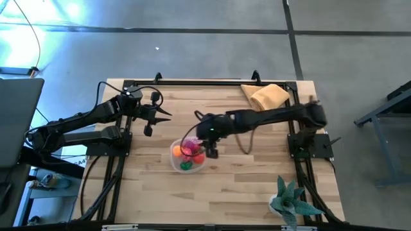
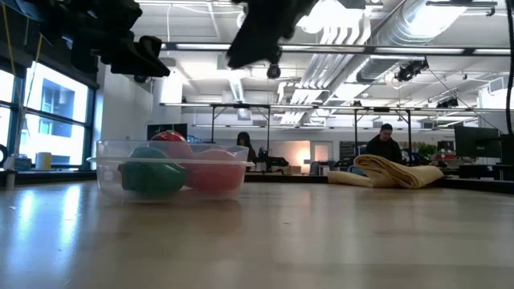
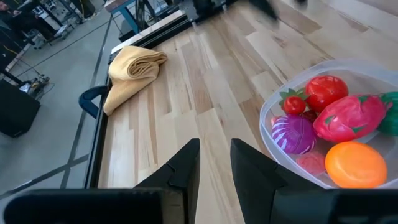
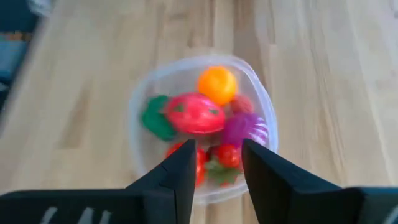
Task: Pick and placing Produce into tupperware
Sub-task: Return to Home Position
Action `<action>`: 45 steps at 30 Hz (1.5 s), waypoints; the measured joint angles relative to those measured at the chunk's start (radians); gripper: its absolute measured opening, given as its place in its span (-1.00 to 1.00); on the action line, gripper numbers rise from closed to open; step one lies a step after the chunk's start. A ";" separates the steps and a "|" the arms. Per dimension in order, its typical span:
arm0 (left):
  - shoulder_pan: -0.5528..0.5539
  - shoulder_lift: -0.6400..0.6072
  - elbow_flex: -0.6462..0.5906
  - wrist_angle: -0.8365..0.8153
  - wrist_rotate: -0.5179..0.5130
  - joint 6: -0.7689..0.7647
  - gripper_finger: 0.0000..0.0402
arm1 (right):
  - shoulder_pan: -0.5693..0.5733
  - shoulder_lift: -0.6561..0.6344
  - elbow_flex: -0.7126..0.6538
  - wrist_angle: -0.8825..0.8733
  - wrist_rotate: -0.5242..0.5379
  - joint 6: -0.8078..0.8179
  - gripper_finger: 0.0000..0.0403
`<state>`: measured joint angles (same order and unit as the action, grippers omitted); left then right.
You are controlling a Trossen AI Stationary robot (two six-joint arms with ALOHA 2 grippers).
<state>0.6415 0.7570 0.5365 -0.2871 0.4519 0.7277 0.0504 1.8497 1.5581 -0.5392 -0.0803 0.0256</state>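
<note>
The clear round tupperware (image 1: 187,156) stands on the table's middle, near side, and holds the produce: a pink fruit (image 4: 194,114), an orange (image 4: 217,84), a purple piece (image 4: 244,130), a green piece (image 4: 155,118) and red ones (image 3: 326,91). My right gripper (image 4: 215,163) hovers open above the tupperware's right rim, empty. My left gripper (image 3: 214,167) hangs open over the table to the left of the tupperware (image 3: 292,155), empty as well. In the low view the tupperware (image 2: 171,167) sits flat on the wood.
A folded tan cloth (image 1: 266,96) lies at the far right corner. A teal spiky plant (image 1: 290,201) stands at the near right edge. Bare wood stretches around the tupperware on every side. People sit in the room beyond the table (image 2: 385,144).
</note>
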 joint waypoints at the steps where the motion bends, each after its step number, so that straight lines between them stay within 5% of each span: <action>1: 0.000 0.000 0.000 0.000 0.000 0.000 -0.61 | 0.008 -0.032 0.000 -0.030 0.001 0.002 -0.44; 11: 0.000 0.000 0.000 0.000 0.000 0.000 -0.61 | 0.181 -0.303 -0.003 -0.246 0.366 0.104 -0.63; 20: 0.000 0.000 0.000 0.008 -0.013 0.008 -0.61 | 0.352 -0.379 -0.006 -0.316 0.558 0.175 -0.92; 23: 0.000 0.000 0.000 0.025 -0.056 0.007 -0.61 | 0.387 -0.446 -0.094 -0.286 0.594 0.196 -0.98; 27: 0.000 0.000 0.000 0.024 -0.056 -0.041 -0.61 | 0.417 -0.656 -0.377 -0.033 0.652 0.267 -0.97; 30: -0.001 0.000 0.000 0.025 -0.053 -0.078 -0.61 | 0.380 -0.805 -0.618 0.288 0.570 0.211 -0.99; 34: 0.000 0.000 0.000 0.058 -0.052 -0.102 -0.61 | 0.207 -0.953 -0.800 0.592 0.261 0.079 -1.00; 40: 0.000 -0.013 0.000 0.168 0.061 -0.107 -0.61 | -0.106 -1.176 -0.868 0.709 -0.077 0.044 -1.00; 45: 0.000 -0.121 0.015 0.281 0.185 -0.142 -0.61 | -0.209 -1.362 -0.869 0.686 -0.157 0.049 -1.00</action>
<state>0.6415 0.6364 0.5512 -0.0064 0.6369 0.5854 -0.1585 0.4876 0.6895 0.1469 -0.2369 0.0746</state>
